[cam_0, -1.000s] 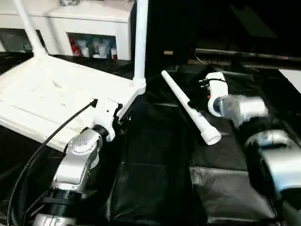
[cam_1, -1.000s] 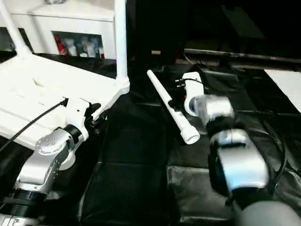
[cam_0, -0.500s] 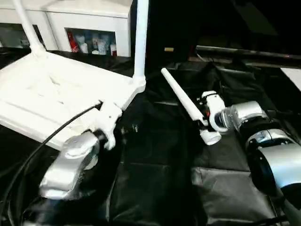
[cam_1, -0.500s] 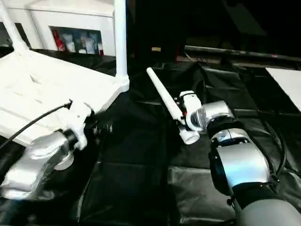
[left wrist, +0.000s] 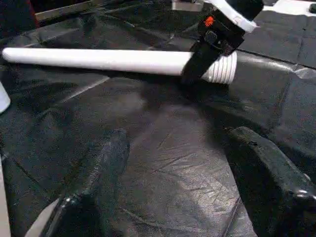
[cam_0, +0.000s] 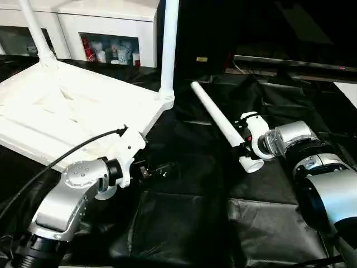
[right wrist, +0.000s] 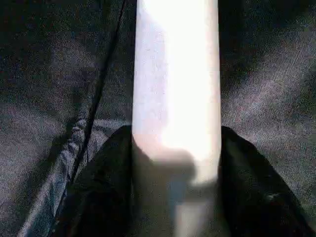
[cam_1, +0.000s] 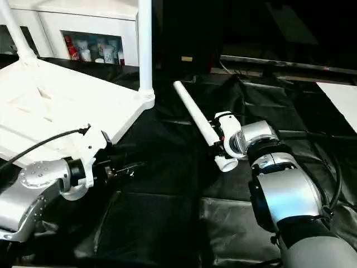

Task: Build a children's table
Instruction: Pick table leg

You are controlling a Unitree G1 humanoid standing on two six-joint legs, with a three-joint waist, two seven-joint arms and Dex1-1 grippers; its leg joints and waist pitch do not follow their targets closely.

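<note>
The children's table (cam_0: 72,111) lies upside down at the left, ribbed underside up. Two white legs (cam_0: 169,44) stand upright in its far corner sockets. A third loose leg (cam_0: 215,114) lies on the black cover, threaded end (left wrist: 222,69) nearest me. My right gripper (cam_0: 244,144) is shut on this leg just behind the thread; in the right wrist view its black fingers (right wrist: 103,187) press both sides of the tube (right wrist: 175,74). My left gripper (cam_0: 159,169) hovers open over the cover, between the table's edge and the leg, its fingers (left wrist: 106,168) wide apart.
A white cabinet (cam_0: 111,22) with open shelves stands behind the table. The left arm's black cable (cam_0: 72,151) loops across the white tabletop's near edge. A white sheet (cam_0: 348,89) lies at the far right. Creased black cover (cam_0: 189,212) spreads toward me.
My left gripper has drawn back from the tabletop's near edge and now points right over the cover. My right gripper has come down onto the loose leg near its threaded end.
</note>
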